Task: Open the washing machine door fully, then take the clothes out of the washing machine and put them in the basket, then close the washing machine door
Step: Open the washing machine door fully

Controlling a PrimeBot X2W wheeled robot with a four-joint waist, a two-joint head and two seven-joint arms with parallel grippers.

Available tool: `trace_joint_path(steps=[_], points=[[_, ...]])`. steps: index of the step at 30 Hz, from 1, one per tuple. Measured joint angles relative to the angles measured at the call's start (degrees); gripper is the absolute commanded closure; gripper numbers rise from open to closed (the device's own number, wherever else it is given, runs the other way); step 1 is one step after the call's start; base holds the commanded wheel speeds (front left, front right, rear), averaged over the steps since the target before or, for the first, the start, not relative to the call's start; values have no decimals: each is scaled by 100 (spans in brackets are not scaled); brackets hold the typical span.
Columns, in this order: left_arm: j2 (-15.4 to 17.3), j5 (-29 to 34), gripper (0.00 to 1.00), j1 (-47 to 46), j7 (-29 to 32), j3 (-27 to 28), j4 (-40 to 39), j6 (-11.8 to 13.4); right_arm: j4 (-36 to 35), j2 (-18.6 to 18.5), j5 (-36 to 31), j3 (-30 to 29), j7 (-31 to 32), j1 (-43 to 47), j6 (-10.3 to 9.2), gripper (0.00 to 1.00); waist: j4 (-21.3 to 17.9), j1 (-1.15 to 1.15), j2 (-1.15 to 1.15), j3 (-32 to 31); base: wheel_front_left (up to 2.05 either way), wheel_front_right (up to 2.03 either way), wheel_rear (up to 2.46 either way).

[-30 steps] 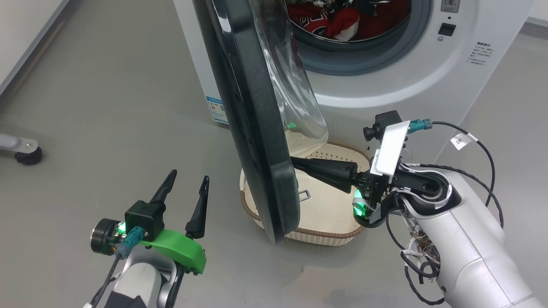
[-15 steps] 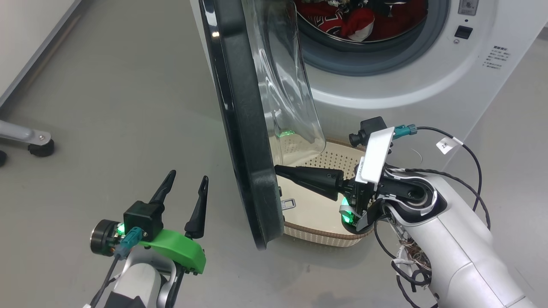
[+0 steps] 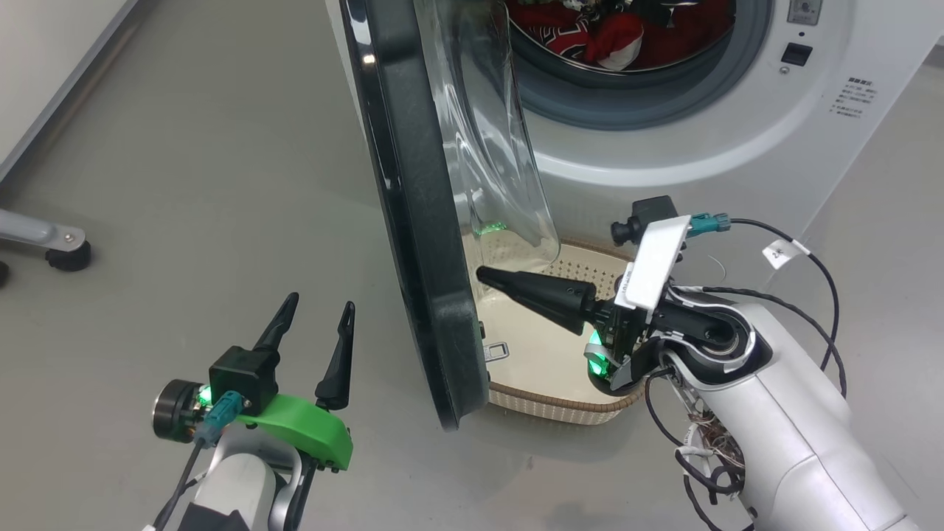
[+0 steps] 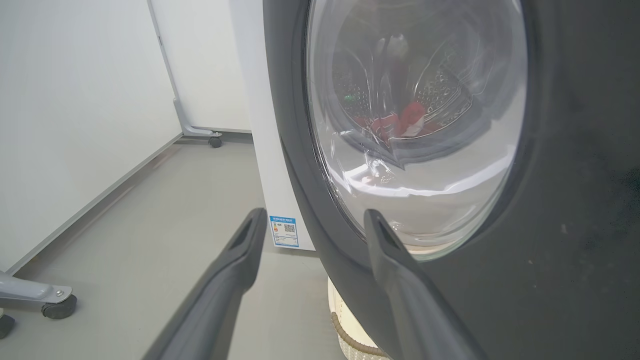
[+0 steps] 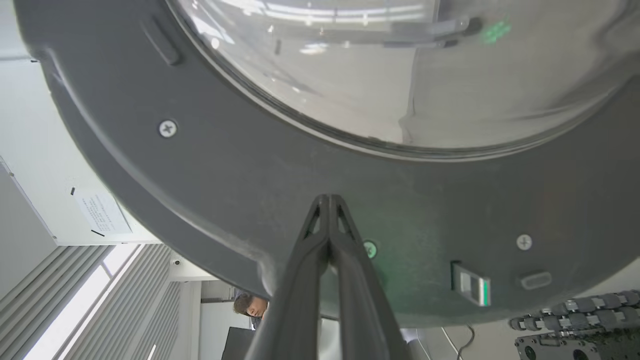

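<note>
The large round black-rimmed glass door (image 3: pixel 417 221) has swung wider and stands edge-on at 9 o'clock of the nearer, pressed-together right pincer (image 3: pixel 483 274), tip at its inner rim; the left pincer (image 3: pixel 319 304), spread, waits outside it.

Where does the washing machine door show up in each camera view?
Head view: the washing machine door stands edge-on at centre, from the top edge down past the basket.
Left wrist view: the door's outer face covers the right side.
Right wrist view: its inner face spans most of the picture.
Shared landmark: the door's clear glass bowl.
</note>
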Motion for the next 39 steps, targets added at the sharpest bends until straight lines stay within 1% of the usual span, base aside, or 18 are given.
trace_joint_path(steps=[2, 3, 4, 5, 6, 7, 11, 15, 18, 26, 32, 37, 39], points=[[0, 0, 0, 1, 0, 11, -4, 2, -40, 3, -66, -152, -153, 68, 0, 100, -19, 0, 0, 5, 0, 0, 0], [0, 0, 0, 1, 0, 16, -8, 2, -56, 3, -102, -236, -232, 102, 0, 88, -29, 0, 0, 8, 0, 0, 0], [0, 0, 0, 1, 0, 20, -9, 2, -80, 3, -109, -326, -310, 140, 0, 63, -40, 0, 0, 10, 0, 0, 0], [-1, 0, 0, 4, 0, 41, -14, 5, -114, -1, -109, -396, -368, 185, 0, 44, -53, 0, 0, 12, 0, 0, 0], [-1, 0, 0, 7, 0, 71, -19, 25, -134, -1, -115, -444, -410, 218, 0, 11, -70, 0, 0, 13, 0, 0, 0], [0, 0, 0, 11, 0, 105, -19, 36, -165, 3, -137, -493, -465, 255, 0, 0, -90, 0, 0, 11, 0, 0, 0], [-1, 0, 0, 32, 0, 122, -16, 38, -318, -16, -254, -751, -730, 453, 0, 0, -150, 0, 0, 6, 0, 0, 0], [0, 0, 0, 33, 0, 146, -16, 48, -499, -86, -538, -1034, -1138, 629, 0, 0, -184, 0, 0, -1, 0, 0, 0], [0, 0, 0, 35, 0, 160, -16, 49, -622, -236, -980, -1187, -1571, 785, -1, 0, -204, 0, 0, -12, 0, 0, 0], [0, 0, 0, 51, 0, 189, -12, 51, -899, -746, -2869, -1170, -3003, 1151, -1, 0, -257, 0, 0, -47, 0, 0, 0], [1, 0, 0, 100, 0, 183, 1, 51, -1092, -1111, -4391, -826, -4181, 1245, 0, 0, -292, 0, 0, -74, 0, 0, 0], [1, 0, 0, 100, 0, 183, 1, 51, -1074, -1361, -5566, -445, -5101, 1254, 1, 0, -305, 0, 0, -83, 0, 0, 0], [1, 0, 0, 100, 0, 183, 3, 51, -969, -1444, -6061, -408, -5546, 1254, 1, 0, -308, 0, 0, -87, 0, 0, 0]])
